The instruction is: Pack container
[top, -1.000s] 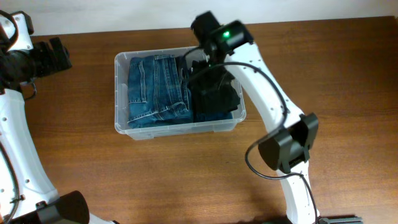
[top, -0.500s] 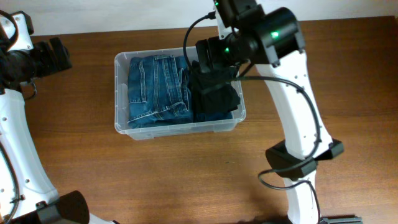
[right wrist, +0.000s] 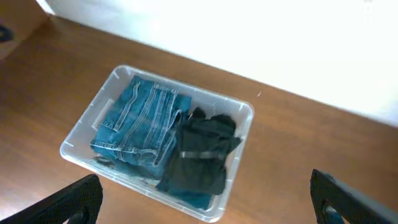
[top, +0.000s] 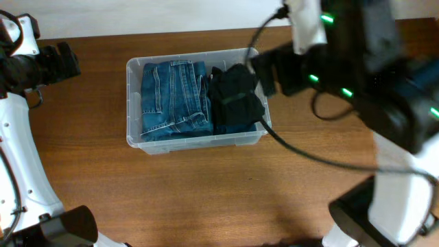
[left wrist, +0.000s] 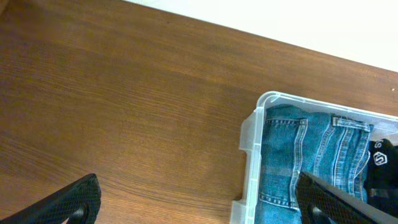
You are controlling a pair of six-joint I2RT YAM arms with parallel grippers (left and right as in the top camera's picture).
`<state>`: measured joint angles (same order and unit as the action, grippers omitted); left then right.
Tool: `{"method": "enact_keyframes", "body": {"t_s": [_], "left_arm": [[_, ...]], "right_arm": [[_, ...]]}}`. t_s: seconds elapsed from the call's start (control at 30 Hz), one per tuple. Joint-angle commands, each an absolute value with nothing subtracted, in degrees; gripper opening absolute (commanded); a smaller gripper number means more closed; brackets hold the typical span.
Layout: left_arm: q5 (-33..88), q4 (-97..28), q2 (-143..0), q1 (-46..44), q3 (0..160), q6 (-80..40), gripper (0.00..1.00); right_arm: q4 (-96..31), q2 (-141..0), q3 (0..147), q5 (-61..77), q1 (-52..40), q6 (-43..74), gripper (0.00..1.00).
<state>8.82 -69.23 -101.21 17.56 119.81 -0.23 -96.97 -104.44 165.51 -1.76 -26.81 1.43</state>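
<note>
Container point(top: 199, 140) stands on the brown wooden desk point(top: 206, 192): a clear plastic bin with rounded corners, seen from overhead with its long side running across the frame. Inside it, folded blue jeans point(top: 171, 99) fill the left half and a folded black garment point(top: 235, 103) fills the right half, the two touching along the middle. The left gripper point(top: 70, 60) hangs well apart from the container, out beyond its left end, and its jaws hold nothing. The right arm point(top: 357, 75) looms large and blurred at the container's right end, a dark part of it overlapping the far right corner; how its jaws stand cannot be told from this view. From the left wrist, two dark fingertips point(left wrist: 74, 202) show at the lower corners of the frame, spread wide, with only bare desk and the container's left end between them. The container lies toward the lower right there, showing its rolled rim, the jeans inside, and at the frame's edge a bit of the black garment with a white mark on it. From the right wrist, the right gripper point(right wrist: 205, 186) looks down on the whole container from high above. Its jaws are spread wide at the two lower corners and hold nothing. In the container the black garment lies against the jeans, one edge overlapping them.
</note>
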Motion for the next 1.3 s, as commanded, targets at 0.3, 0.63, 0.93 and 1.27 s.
{"method": "enact_keyframes", "body": {"t_s": [0.3,0.63,0.93,1.27], "left_arm": [[9.23,-69.25,-101.73,17.91,120.79,-0.8,0.99],[9.23,-69.25,-101.73,17.91,120.79,-0.82,0.99],[9.23,-69.25,-101.73,17.91,120.79,-0.82,0.99],[9.23,-69.23,-101.73,17.91,120.79,-0.8,0.99]], "right_arm": [[-63.72,-75.26,118.83,6.52,-10.7,-6.7,0.98],[-20.27,-39.86,57.76,19.09,5.06,-7.07,0.98],[-8.08,-19.88,29.82,19.33,6.09,-7.03,0.98],[4.58,-9.1,10.57,16.34,4.71,-0.78,0.98]]}}
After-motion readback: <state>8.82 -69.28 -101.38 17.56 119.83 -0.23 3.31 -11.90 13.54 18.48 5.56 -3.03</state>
